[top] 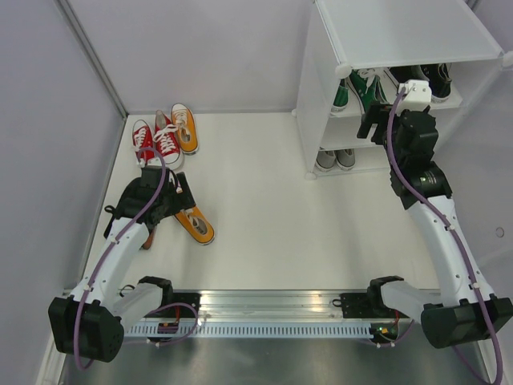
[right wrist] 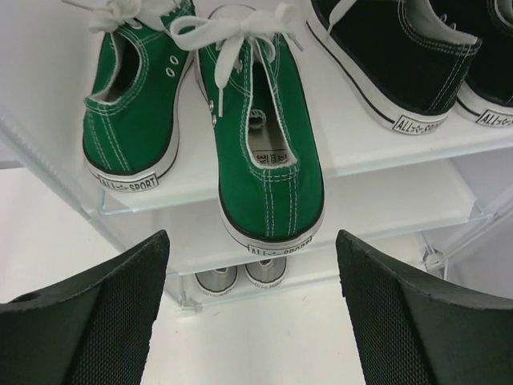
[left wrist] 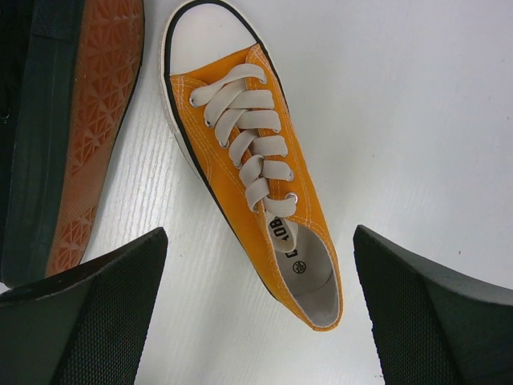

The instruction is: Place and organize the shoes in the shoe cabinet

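Note:
An orange shoe lies upright on the white floor, and its heel sits below the fingers of my open left gripper, untouched. From above, that orange shoe is just in front of the left gripper. Its mate stands beside the red pair at the back left. My right gripper hangs open and empty in front of the shoe cabinet. On its shelf stand two green shoes, one heel past the edge, and black shoes.
A dark shoe lies on its side left of the orange one, showing its reddish-brown sole. A grey pair stands on the cabinet's lowest tier. Grey walls close in the floor at the left and back.

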Controlling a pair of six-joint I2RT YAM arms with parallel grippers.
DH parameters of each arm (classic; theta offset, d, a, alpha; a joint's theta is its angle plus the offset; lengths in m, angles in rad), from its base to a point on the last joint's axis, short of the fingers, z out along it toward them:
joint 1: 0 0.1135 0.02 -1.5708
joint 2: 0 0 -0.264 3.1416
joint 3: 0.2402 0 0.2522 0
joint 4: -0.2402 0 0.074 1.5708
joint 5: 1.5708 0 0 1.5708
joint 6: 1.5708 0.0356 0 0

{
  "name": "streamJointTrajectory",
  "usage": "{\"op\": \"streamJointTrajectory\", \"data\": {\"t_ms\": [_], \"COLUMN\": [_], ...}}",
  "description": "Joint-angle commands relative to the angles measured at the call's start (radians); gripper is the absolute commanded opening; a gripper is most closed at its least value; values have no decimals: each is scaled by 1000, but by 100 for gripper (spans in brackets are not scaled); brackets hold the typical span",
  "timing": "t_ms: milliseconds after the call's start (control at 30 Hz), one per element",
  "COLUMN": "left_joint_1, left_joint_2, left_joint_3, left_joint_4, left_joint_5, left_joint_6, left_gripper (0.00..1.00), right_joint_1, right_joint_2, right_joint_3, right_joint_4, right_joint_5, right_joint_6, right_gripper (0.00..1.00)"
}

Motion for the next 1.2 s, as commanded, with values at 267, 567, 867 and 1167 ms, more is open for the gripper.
{"op": "streamJointTrajectory", "data": {"t_ms": [267,567,867,1167], "left_joint_1": [5,5,5,5], "left_joint_2": [0,14,11,9], "left_joint_3": [1,1,3,1], "left_joint_4": [27,29,29,27], "left_joint_5": [20,20,18,18], "left_joint_6": [44,47,47,47], "left_gripper": [100,100,100,100], "right_joint_1": [-74,-77,-77,-77], "right_joint_2": [111,190,256,256], "right_joint_3": [61,111,173,176], "right_joint_4": [21,39,64,104], "right_joint_5": [-148,-196,-196,-109], "right_joint_6": [65,53,42,56], "right_gripper": [83,69,46,1]}}
